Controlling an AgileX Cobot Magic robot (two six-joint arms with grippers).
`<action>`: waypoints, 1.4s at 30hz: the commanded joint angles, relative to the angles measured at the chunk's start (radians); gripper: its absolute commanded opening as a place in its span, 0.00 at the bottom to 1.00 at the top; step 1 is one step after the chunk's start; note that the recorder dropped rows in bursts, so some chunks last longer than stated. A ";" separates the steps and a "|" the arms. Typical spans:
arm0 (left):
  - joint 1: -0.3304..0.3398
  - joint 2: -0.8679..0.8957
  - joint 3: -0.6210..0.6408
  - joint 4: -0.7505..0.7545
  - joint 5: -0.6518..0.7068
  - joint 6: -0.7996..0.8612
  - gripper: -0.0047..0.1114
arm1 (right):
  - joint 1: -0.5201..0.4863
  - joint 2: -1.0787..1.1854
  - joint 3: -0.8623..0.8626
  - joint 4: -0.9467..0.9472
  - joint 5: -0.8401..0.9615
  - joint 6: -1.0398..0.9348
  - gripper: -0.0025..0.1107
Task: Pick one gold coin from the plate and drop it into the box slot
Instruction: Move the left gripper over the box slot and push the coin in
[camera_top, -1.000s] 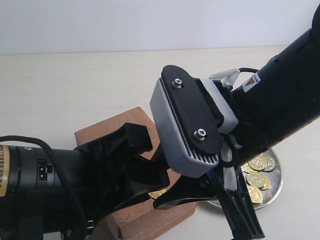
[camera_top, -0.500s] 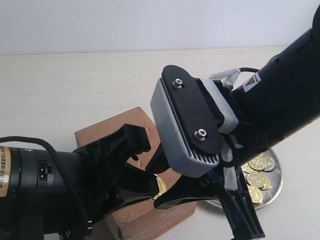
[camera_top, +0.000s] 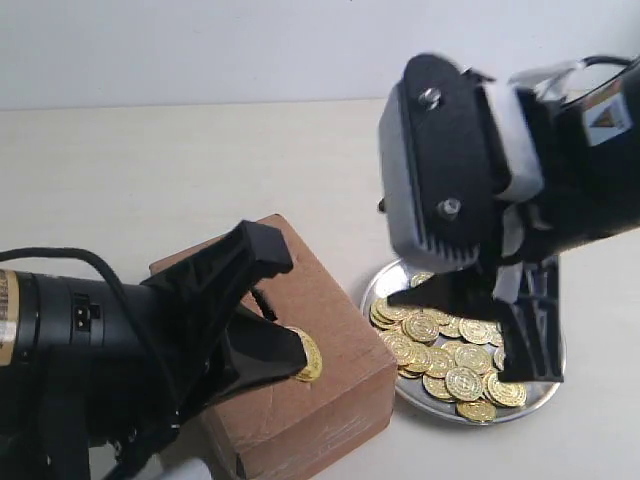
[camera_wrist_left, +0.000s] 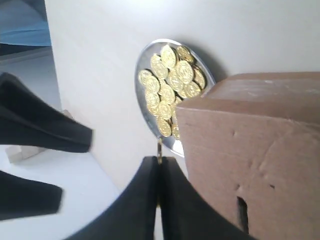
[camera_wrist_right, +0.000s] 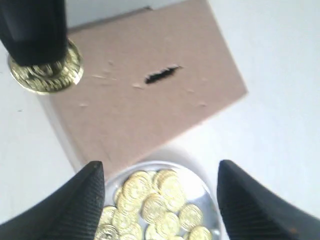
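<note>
My left gripper (camera_top: 290, 358) is shut on one gold coin (camera_top: 308, 356), held on edge over the near corner of the brown cardboard box (camera_top: 335, 395). The same coin shows as a thin gold sliver (camera_wrist_left: 159, 151) between the black fingertips, and face-on (camera_wrist_right: 47, 74) in the right wrist view. The box slot (camera_wrist_right: 162, 74) is a dark ragged slit in the top face, apart from the coin. My right gripper (camera_wrist_right: 159, 187) hangs open above the silver plate (camera_top: 545, 385), which holds several gold coins (camera_top: 445, 355).
The box stands on a pale table (camera_top: 150, 180) with a white wall (camera_top: 200, 45) behind. The plate (camera_wrist_left: 141, 102) sits right beside the box (camera_wrist_left: 260, 145), its rim nearly touching the box wall. The right arm's grey wrist housing (camera_top: 440, 160) hangs over the plate.
The right arm has lifted and swung right off the box, uncovering the plate's coins. The left gripper keeps the coin, which has come further into view over the box.
</note>
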 joint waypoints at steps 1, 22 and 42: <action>0.102 0.029 -0.067 0.085 0.177 -0.034 0.04 | -0.003 -0.151 -0.004 -0.108 0.024 0.255 0.57; 0.237 0.443 -0.449 0.188 0.554 -0.198 0.04 | -0.003 -0.741 0.205 0.040 0.391 0.420 0.57; 0.237 0.508 -0.456 0.257 0.563 -0.239 0.04 | -0.003 -0.764 0.205 0.047 0.389 0.418 0.57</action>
